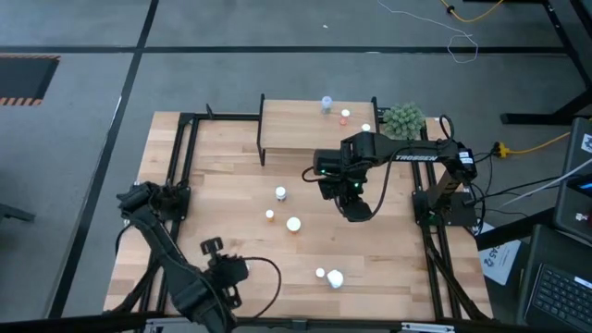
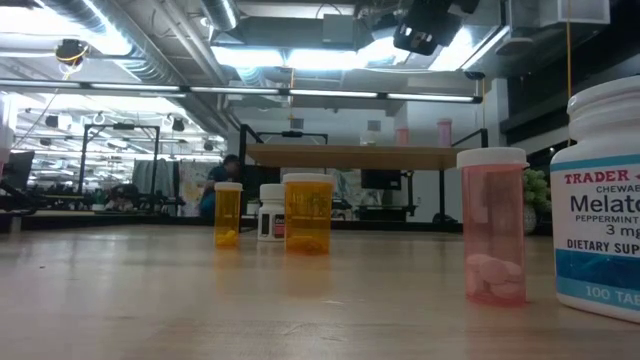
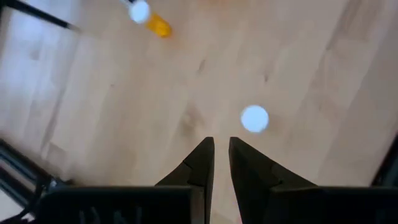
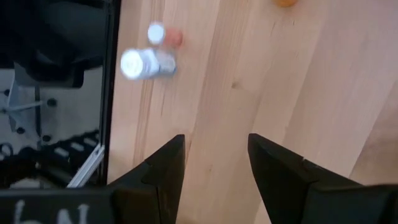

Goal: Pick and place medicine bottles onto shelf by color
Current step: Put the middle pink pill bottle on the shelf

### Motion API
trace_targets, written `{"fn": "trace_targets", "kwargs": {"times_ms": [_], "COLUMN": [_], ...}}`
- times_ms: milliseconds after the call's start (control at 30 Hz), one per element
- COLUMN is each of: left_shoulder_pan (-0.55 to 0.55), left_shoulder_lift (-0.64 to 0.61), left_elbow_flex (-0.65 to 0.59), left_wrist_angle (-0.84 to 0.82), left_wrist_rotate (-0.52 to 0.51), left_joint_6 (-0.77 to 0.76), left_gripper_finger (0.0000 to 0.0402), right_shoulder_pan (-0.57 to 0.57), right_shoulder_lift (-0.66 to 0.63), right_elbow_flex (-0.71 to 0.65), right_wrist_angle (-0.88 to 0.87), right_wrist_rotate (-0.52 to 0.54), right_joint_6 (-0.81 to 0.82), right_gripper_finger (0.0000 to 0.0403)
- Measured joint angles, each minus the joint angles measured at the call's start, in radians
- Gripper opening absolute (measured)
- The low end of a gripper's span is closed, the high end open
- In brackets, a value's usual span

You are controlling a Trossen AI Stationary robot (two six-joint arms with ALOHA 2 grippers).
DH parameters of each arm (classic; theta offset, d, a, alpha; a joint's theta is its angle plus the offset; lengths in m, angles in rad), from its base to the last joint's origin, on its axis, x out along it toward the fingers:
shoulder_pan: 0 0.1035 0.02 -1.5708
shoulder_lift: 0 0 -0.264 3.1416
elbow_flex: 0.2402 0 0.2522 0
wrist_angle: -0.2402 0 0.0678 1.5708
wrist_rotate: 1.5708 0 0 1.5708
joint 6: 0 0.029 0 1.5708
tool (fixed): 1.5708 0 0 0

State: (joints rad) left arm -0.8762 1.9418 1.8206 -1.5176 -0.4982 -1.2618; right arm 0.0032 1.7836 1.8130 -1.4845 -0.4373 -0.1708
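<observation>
Wooden shelf (image 1: 305, 139) already carries three bottles; right gripper (image 4: 214, 162) hovers mid-counter, jaws apart, empty, for another pick. Left gripper (image 3: 221, 155): jaws nearly closed, empty.

Low view, big white bottle (image 2: 600, 200): "TRADER", "Melato", "PEPPERMINT", "3 mg", "DIETARY SUP", "100 TAB" (label cut off at the edge). From above, the right arm (image 1: 416, 157) reads "TROSSEN".

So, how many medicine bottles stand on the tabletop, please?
6: three mid-table, a white bottle, small orange bottle, larger orange bottle; two near the front edge, pink bottle, large white bottle; one white-capped bottle by the left gripper. Others may be hidden.
</observation>
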Motion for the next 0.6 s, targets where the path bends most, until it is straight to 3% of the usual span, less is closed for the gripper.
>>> {"fn": "trace_targets", "kwargs": {"times_ms": [300,600], "left_shoulder_pan": [0.081,0.100], "left_shoulder_lift": [0.002,0.002], "left_elbow_flex": [0.000,0.000], "left_wrist_angle": [0.140,0.121], "left_wrist_rotate": [0.020,0.065], "left_joint_6": [0.018,0.010], "left_gripper_finger": [0.0044,0.0044], "right_shoulder_pan": [0.000,0.000], "right_shoulder_lift": [0.000,0.000], "right_elbow_flex": [0.000,0.000], "right_wrist_angle": [-0.083,-0.083], "right_wrist_rotate": [0.000,0.000], "right_joint_6": [-0.051,-0.058], "right_gripper_finger": [0.0179,0.0179]}}
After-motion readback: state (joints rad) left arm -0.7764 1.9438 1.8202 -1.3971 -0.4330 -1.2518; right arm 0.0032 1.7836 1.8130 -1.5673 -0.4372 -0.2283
